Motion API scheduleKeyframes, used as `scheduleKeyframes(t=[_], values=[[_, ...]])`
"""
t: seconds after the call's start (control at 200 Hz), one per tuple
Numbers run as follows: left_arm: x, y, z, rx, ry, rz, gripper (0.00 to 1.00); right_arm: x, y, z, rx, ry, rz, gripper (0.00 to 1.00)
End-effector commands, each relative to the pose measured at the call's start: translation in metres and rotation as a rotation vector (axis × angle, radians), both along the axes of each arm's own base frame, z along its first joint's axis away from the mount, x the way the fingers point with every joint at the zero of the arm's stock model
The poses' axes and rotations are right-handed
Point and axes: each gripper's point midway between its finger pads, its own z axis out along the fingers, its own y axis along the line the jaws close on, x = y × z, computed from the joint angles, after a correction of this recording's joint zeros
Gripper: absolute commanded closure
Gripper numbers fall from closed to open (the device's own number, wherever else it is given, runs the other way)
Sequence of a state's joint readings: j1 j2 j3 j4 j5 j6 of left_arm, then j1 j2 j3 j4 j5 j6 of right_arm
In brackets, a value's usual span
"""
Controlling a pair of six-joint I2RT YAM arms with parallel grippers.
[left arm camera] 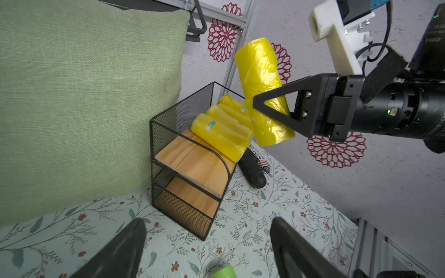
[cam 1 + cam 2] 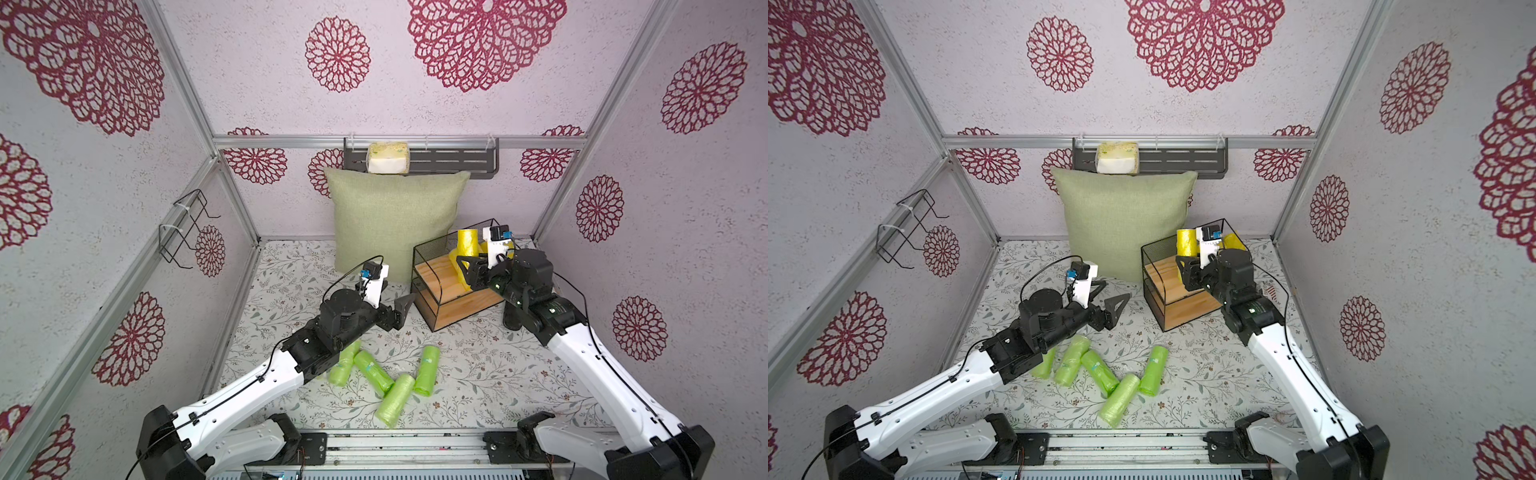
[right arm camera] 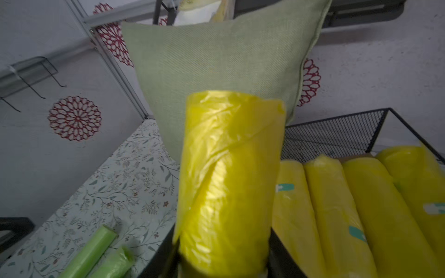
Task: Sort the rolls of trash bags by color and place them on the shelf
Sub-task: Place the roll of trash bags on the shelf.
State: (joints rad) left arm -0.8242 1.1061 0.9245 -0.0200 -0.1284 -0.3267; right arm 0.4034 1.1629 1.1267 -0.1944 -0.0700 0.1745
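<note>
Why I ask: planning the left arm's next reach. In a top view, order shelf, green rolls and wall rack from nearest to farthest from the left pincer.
From the left pincer:
1. Shelf: just beside its tips, on its right.
2. Green rolls: lying lower down, toward the front.
3. Wall rack: hung at the back, well beyond.

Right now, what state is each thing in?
Left gripper: open, empty.
Right gripper: shut on a yellow roll, near upright over the shelf.
Four yellow rolls: lying side by side on the top board.
Five green rolls: lying loose on the table.
Lower board: bare.
</note>
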Motion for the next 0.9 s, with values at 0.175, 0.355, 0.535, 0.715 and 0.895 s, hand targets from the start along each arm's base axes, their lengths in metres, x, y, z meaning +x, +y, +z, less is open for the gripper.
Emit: scheduleKeyframes(t=[0.175, 0.355, 0.535, 0.715, 0.895], values=[[0.008, 0.010, -0.016, 0.084, 0.038, 0.058, 0.15, 0.032, 0.003, -0.027, -0.244, 0.056, -0.068, 0.59], [0.007, 0.011, -0.018, 0.080, 0.046, 0.061, 0.15, 0.044, 0.016, -0.050, -0.280, 0.117, -0.044, 0.56], [0.006, 0.013, -0.016, 0.078, 0.042, 0.063, 0.15, 0.048, 0.019, -0.067, -0.330, 0.155, -0.047, 0.53], [0.007, 0.014, -0.017, 0.082, 0.041, 0.069, 0.15, 0.047, 0.023, -0.078, -0.399, 0.182, -0.045, 0.50], [0.007, 0.014, -0.019, 0.086, 0.045, 0.068, 0.15, 0.048, 0.024, -0.076, -0.415, 0.176, -0.050, 0.47]])
